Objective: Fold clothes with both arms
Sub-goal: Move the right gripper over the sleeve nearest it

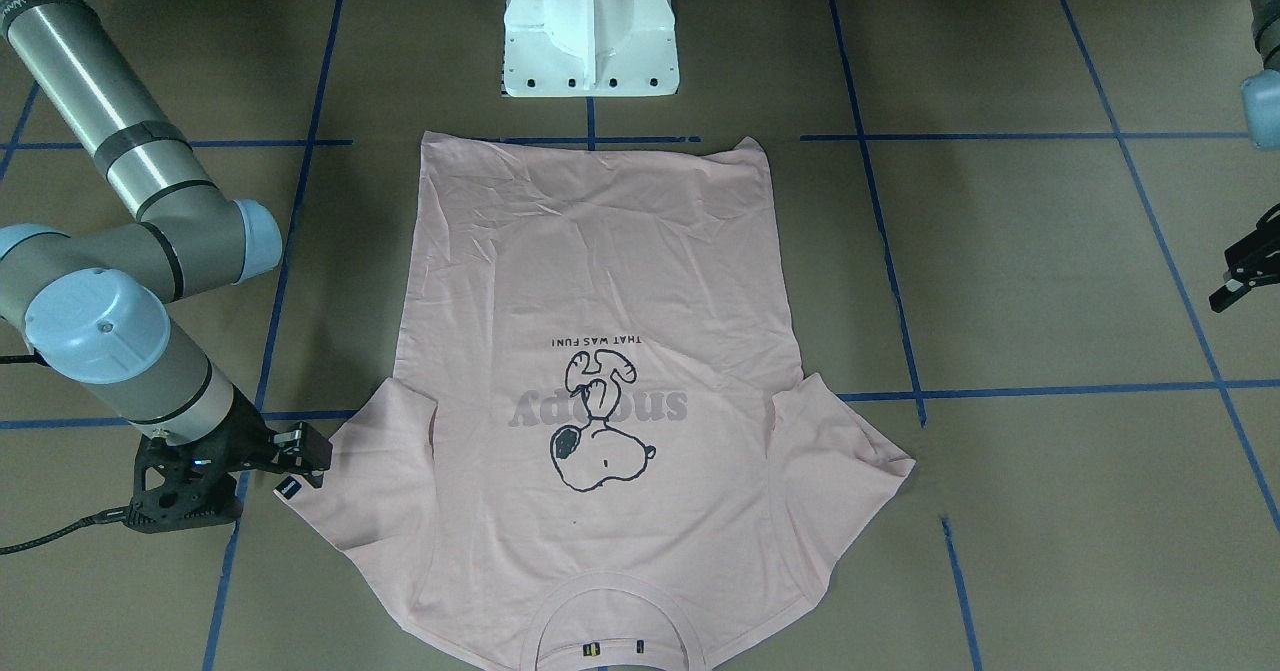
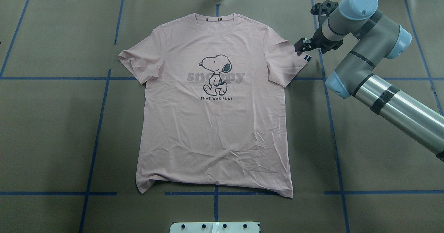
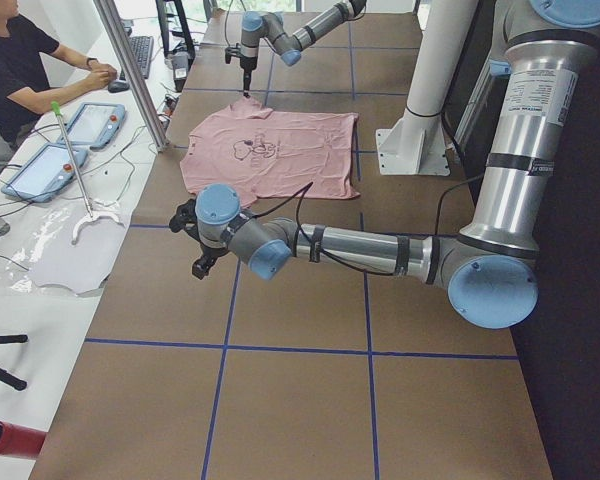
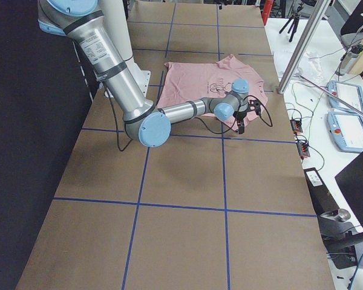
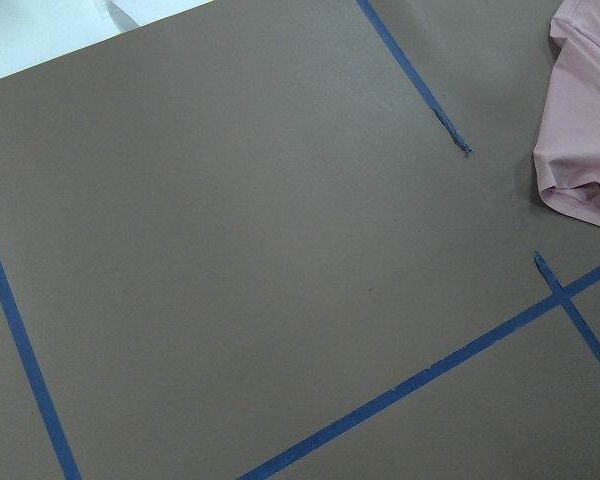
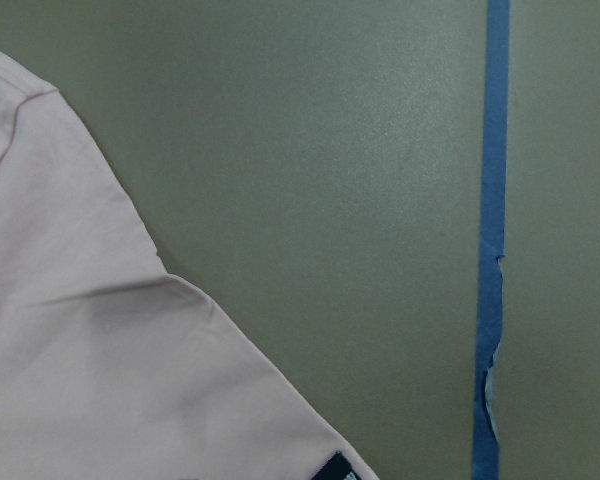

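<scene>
T-shirt [image 2: 215, 122] flat on worktop [image 2: 52, 122], no fold yet. Right hand [image 2: 300, 48] at sleeve hem, spread; left hand [image 1: 1232, 279] spread, well apart. All folds remain.

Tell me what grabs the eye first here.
A pale pink T-shirt with a cartoon dog print lies spread flat, print up, in the middle of the table. The right gripper is at the tip of one sleeve. The left gripper is far off at the other side, clear of the shirt.
</scene>
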`<action>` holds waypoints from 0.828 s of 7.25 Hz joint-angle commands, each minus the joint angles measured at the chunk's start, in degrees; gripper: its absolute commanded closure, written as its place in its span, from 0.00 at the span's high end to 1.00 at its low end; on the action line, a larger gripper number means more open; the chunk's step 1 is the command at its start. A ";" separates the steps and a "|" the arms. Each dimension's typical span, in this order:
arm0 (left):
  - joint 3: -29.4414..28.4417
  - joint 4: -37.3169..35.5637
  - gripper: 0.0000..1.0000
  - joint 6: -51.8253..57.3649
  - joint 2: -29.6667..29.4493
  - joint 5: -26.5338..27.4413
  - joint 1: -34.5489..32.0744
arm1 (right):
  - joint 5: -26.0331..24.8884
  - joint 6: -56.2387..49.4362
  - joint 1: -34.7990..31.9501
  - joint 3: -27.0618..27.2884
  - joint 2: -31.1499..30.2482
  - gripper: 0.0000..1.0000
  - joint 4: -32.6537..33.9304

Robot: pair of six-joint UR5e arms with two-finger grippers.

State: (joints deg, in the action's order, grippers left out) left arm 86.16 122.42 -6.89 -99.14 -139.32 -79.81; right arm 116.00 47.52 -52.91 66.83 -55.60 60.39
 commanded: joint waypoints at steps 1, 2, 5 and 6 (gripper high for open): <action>0.06 0.01 1.00 0.03 0.00 -0.07 0.01 | -0.33 -0.15 0.44 -1.26 0.32 0.98 -0.01; 0.06 0.01 1.00 0.03 0.00 -0.07 0.01 | -0.33 -0.15 0.70 -1.43 0.32 0.98 -0.01; -0.20 0.10 1.00 0.30 0.00 -0.07 0.01 | -0.25 -0.41 1.14 -2.93 0.49 0.94 0.08; -0.20 0.10 1.00 0.30 0.00 -0.07 0.01 | -0.07 -0.41 1.06 -2.93 0.67 0.87 0.08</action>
State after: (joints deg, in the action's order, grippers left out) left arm 86.01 122.49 -6.65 -99.14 -139.39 -79.81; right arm 115.80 47.13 -51.88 64.05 -55.11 60.46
